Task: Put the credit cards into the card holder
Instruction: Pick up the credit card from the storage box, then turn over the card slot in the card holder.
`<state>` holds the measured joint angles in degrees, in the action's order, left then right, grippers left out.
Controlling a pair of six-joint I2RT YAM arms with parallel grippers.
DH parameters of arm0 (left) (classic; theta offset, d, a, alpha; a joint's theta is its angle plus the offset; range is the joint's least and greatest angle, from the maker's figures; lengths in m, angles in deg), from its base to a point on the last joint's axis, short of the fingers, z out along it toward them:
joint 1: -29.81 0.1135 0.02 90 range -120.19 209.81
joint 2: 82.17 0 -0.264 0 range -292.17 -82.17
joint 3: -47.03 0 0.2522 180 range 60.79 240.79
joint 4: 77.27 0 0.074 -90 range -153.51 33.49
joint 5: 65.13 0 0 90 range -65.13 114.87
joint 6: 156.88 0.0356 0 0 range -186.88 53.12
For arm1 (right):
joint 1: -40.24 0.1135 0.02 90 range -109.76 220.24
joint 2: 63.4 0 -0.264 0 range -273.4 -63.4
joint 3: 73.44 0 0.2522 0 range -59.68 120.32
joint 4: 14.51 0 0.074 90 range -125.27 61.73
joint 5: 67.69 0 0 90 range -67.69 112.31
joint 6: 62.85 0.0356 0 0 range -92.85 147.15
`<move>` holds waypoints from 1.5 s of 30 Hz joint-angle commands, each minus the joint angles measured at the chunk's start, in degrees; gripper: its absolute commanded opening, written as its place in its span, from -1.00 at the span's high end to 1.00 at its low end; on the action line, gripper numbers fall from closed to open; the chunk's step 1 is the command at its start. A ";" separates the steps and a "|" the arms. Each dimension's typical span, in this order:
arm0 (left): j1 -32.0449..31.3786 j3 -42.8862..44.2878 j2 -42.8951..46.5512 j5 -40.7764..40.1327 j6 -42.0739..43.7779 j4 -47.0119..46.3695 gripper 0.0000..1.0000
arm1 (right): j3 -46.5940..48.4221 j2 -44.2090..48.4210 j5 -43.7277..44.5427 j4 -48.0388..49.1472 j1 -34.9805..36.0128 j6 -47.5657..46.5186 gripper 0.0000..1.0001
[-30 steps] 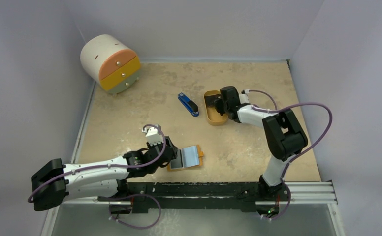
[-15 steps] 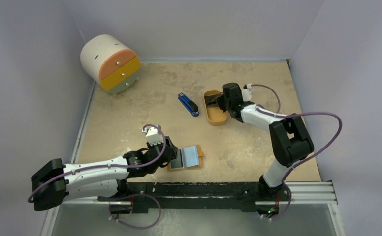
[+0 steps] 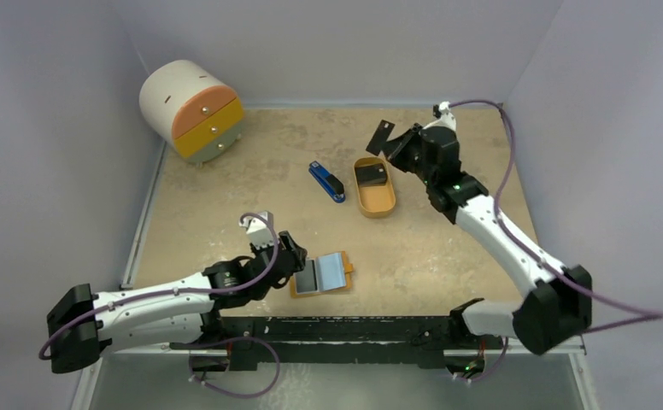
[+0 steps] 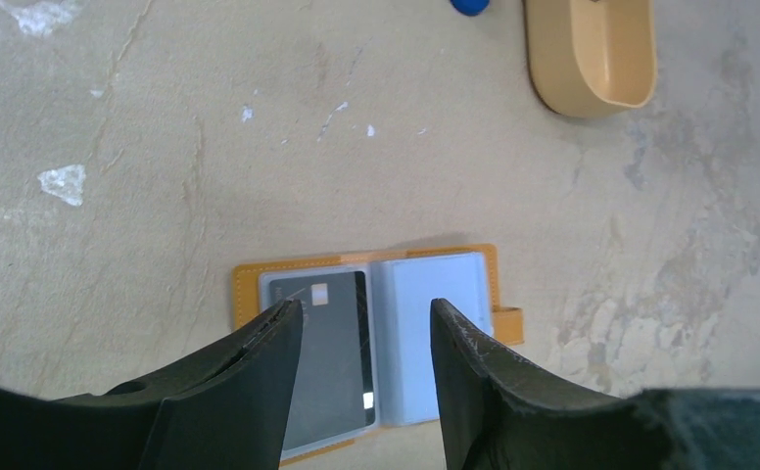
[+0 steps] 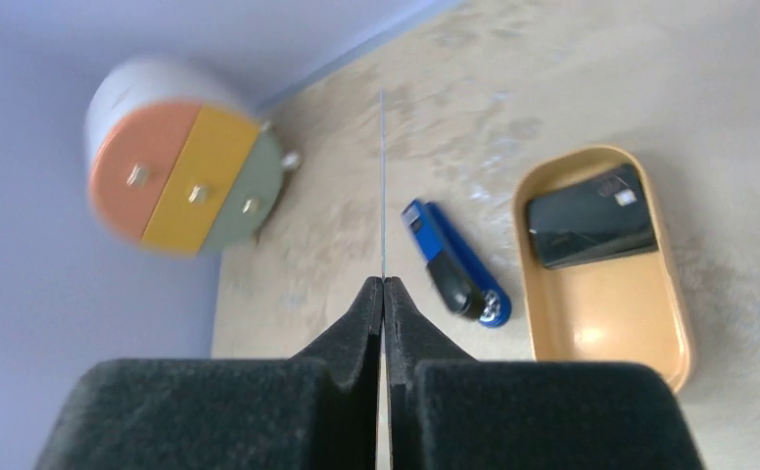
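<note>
Seen from overhead, my right gripper (image 3: 399,145) hung high over the far side of the table (image 3: 448,248), pinched shut on one credit card (image 3: 385,134). A second card (image 3: 371,174) lay in the oval orange tray (image 3: 378,207), beside the blue stapler (image 3: 326,181). The card holder (image 3: 322,275) lay open near the front edge, with my left gripper (image 3: 298,265) over its left half.

On the left wrist camera, the jaws stood apart, gripping nothing, above the open holder. A third card (image 4: 322,357) sat in the holder's left sleeve.

On the right wrist camera, the fingers clamped the card edge-on, so it showed as a thin line near the round drawer unit (image 5: 185,181).
</note>
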<state>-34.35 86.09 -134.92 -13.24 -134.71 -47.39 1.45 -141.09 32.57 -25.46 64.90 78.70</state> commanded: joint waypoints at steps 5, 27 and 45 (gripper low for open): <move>-0.12 4.65 0.45 2.52 6.80 -3.02 -0.02 | -1.19 12.50 -32.53 -22.40 1.14 -29.90 1.00; -0.54 7.63 -20.02 12.05 6.62 -12.50 -0.19 | -25.40 19.74 -29.43 -13.90 10.67 -17.89 1.00; -4.66 12.70 -31.21 8.95 8.06 -6.12 0.10 | -23.91 26.64 -23.93 -19.09 10.67 -16.74 1.00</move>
<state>-38.59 97.82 -165.39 -3.03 -127.23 -54.78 -24.41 -115.45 7.74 -43.51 75.48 61.72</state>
